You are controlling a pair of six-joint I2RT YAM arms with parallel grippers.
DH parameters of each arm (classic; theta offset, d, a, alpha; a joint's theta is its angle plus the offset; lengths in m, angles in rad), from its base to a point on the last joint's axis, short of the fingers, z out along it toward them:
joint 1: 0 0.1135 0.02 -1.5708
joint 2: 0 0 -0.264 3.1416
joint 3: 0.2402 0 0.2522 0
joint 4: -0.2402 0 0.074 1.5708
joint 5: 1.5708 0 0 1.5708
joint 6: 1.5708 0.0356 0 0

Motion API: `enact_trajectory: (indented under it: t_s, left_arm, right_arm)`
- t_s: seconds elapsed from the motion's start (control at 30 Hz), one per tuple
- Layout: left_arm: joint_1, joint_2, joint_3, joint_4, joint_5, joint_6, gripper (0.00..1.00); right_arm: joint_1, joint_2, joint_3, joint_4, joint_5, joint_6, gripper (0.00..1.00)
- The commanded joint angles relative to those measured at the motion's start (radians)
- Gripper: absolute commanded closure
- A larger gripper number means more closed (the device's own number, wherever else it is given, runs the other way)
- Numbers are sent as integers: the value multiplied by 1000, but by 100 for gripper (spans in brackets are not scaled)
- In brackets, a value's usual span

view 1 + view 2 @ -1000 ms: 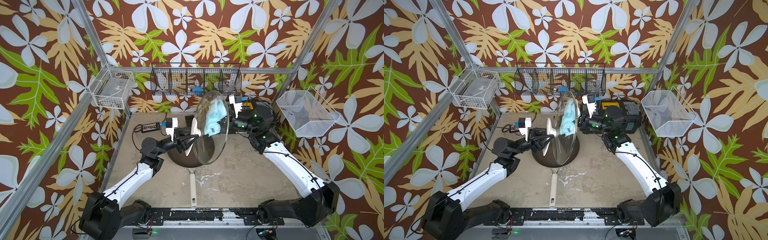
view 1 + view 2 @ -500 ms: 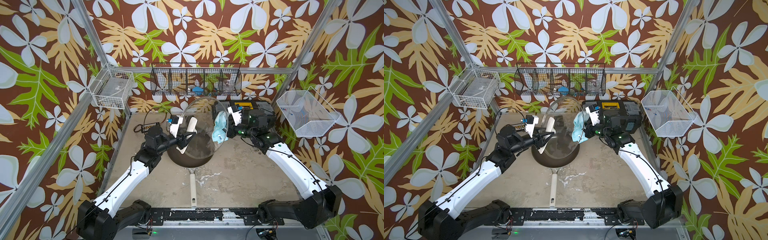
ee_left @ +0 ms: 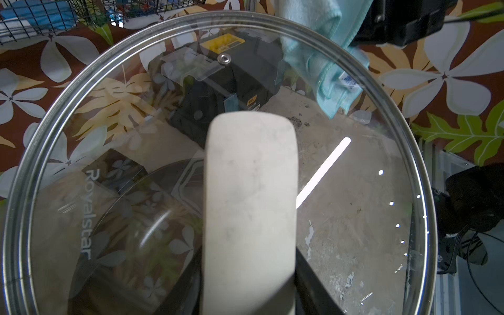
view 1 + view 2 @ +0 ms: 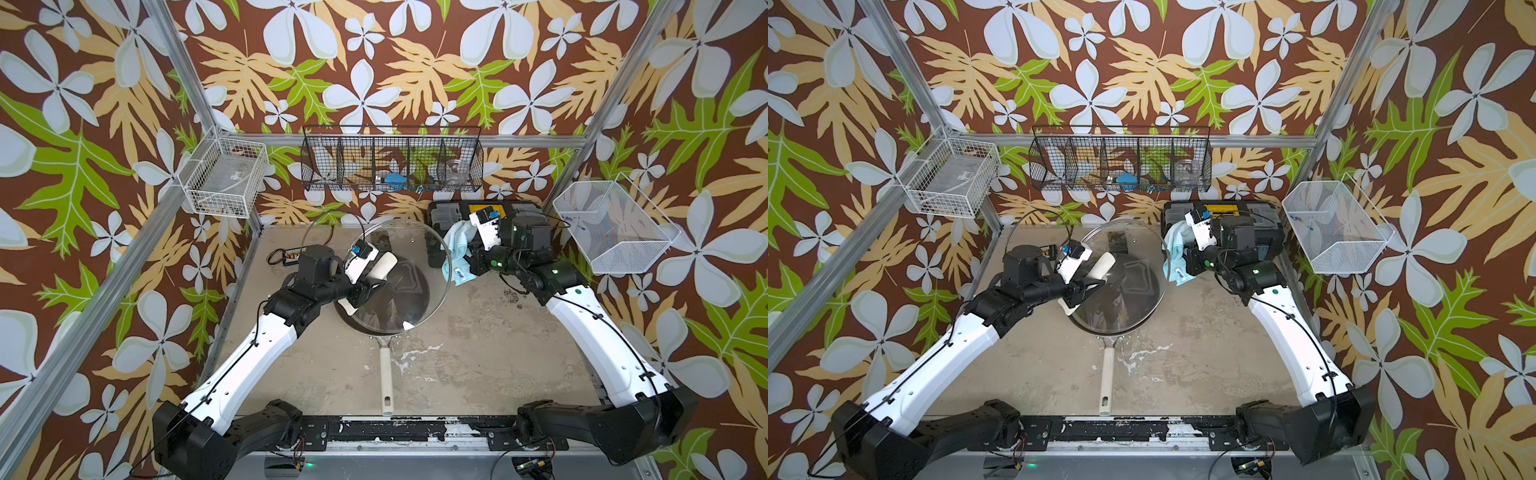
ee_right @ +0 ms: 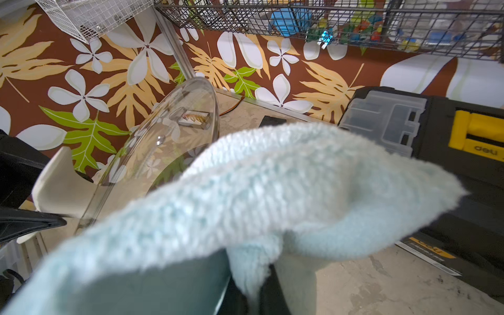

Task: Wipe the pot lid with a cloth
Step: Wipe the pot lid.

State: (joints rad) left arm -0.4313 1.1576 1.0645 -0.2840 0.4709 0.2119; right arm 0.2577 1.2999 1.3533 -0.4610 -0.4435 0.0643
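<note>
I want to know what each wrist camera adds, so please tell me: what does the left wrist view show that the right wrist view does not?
Only the left wrist view: the pot lid face-on and almost whole, the lettering on its glass, and the tag on the cloth. Only the right wrist view: the white wire basket, and the lid nearly edge-on. Both: the lid, the light blue cloth, the black toolbox and the black wire basket.
</note>
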Motion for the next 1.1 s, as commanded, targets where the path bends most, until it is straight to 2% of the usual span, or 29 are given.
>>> enact_trajectory:
  t_s: [0.0, 0.4, 0.7, 1.07]
  left_arm:
    - [2, -2, 12, 111, 17, 126, 100]
    - [-25, 56, 74, 2, 119, 377, 100]
    - [-96, 83, 86, -63, 34, 481, 100]
    - [-150, 110, 116, -57, -38, 506, 100]
  right_arm:
    - [1, -10, 29, -39, 35, -36, 100]
    - [8, 116, 226, -171, -54, -101, 100]
    - [129, 225, 340, -249, -2, -136, 100]
    - [208, 279, 312, -225, 66, -112, 100]
